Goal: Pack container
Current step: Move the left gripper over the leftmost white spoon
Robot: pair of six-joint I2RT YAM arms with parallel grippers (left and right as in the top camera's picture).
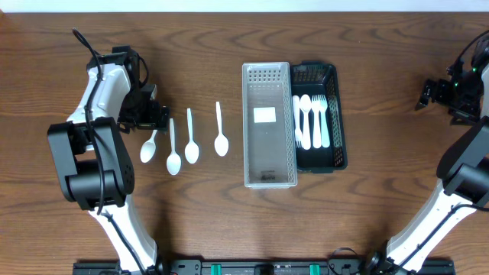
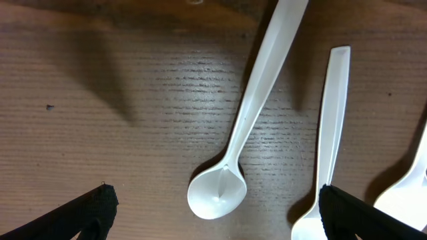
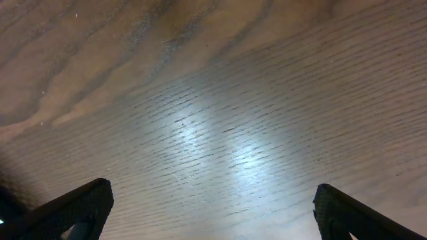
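**Left arm poised over the outermost spoon**

Taking 12 o'clock as the top of the overhead view, four white plastic spoons lie in a row on the brown wooden table (image 1: 229,221), bowls toward 6 o'clock. They sit at 9 o'clock from the pale grey perforated plastic container (image 1: 248,130), which holds only a small white label (image 1: 264,115). Touching its 3 o'clock side is a black plastic basket (image 1: 341,114), which holds white plastic cutlery (image 1: 312,122).

The left gripper (image 1: 155,116) hangs just at 12 o'clock of the leftmost spoon (image 2: 233,147), jaws spread wide and holding nothing. The right gripper (image 1: 437,93) waits well apart at 3 o'clock, jaws equally wide over bare wood.

The step in hand looks like picking up that spoon. The neighbouring spoon (image 2: 333,127) lies close at 3 o'clock, so the jaws should straddle the handle, not the bowl. They should come straight down and close across its narrow width, keeping the outer finger clear of the neighbour. A thin, flat handle may skid on the wood, so the fingertips should reach the table before closing.
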